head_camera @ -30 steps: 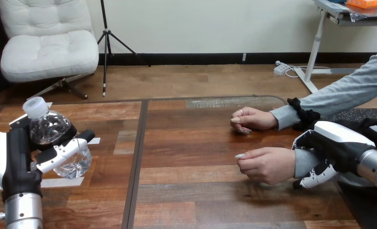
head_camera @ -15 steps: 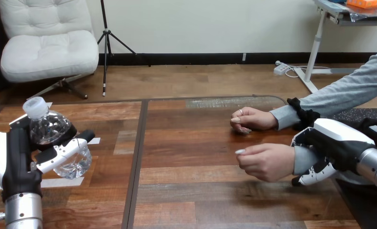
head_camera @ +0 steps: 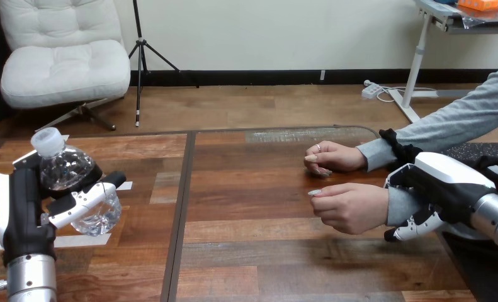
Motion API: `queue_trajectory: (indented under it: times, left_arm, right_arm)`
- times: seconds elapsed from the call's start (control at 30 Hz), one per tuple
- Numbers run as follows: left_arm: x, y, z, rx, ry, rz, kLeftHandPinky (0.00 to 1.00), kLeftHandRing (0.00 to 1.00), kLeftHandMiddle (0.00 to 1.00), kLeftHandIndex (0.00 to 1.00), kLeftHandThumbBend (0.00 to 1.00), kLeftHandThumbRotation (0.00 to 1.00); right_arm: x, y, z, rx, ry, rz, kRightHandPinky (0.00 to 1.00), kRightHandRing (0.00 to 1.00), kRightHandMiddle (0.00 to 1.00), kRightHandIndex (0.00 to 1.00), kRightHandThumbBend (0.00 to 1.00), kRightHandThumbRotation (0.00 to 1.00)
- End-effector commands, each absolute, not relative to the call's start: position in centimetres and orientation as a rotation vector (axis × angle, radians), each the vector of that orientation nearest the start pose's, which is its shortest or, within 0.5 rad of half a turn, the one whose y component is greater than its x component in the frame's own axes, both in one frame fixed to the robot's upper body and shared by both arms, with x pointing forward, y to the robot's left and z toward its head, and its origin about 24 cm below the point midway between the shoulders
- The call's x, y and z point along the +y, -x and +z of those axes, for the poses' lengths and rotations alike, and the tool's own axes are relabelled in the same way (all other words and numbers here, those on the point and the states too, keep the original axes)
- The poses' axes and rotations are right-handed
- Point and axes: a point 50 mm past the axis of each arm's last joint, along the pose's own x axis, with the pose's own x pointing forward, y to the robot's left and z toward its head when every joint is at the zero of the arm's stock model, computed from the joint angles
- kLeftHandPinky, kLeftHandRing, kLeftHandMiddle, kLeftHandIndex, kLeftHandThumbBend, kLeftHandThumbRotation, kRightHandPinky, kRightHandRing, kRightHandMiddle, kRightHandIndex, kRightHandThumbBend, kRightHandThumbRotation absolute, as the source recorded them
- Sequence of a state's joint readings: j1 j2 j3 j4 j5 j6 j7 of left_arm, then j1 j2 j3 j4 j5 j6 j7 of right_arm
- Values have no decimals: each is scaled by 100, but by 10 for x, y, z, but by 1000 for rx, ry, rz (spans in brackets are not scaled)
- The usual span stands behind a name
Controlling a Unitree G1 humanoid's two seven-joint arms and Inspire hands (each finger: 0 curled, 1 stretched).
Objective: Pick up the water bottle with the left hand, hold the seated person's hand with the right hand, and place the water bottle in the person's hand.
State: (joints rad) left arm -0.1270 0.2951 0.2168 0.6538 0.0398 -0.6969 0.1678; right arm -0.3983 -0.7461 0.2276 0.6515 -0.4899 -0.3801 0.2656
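Left robot hand (head_camera: 26, 214): one water bottle (head_camera: 76, 182) is gripped, desk's (head_camera: 252, 251) left edge; right robot hand (head_camera: 438, 189) is clasped round the person's wrist (head_camera: 397, 204); open desk between.

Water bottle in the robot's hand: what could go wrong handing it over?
The water bottle sits tilted in the left hand, so it might slip on the way over. The person's nearer hand, its wrist gripped by the right hand, is curled with no open palm, so the bottle may find nowhere to land.
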Motion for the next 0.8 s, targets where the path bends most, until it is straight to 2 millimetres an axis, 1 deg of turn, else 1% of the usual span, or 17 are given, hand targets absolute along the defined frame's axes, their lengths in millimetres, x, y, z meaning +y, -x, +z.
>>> queue_trajectory:
  times: [0.0,0.23,0.43,0.63,0.67,0.77]
  left_arm:
    - [265,-259,51,-374,-278,337,24,29,34,36,73,0]
    - [265,-259,51,-369,-276,344,24,29,34,36,73,0]
    - [265,-259,51,-371,-281,342,24,29,34,36,73,0]
    - [265,-259,51,-380,-289,340,24,29,34,36,73,0]
    - [265,-259,51,-380,-284,339,24,29,34,36,73,0]
    - [265,-258,51,-378,-285,343,24,29,34,36,73,0]
  right_arm:
    - [-271,-316,83,54,1267,412,41,44,50,51,68,0]
    - [-270,-316,84,32,1262,402,41,45,50,50,68,0]
    - [-269,-316,84,17,1238,390,39,43,49,49,67,0]
    - [-269,-316,83,12,1227,369,33,37,44,47,69,0]
    - [-269,-316,83,7,1224,366,30,34,41,45,71,0]
    - [-268,-316,83,1,1222,361,27,31,39,42,72,0]
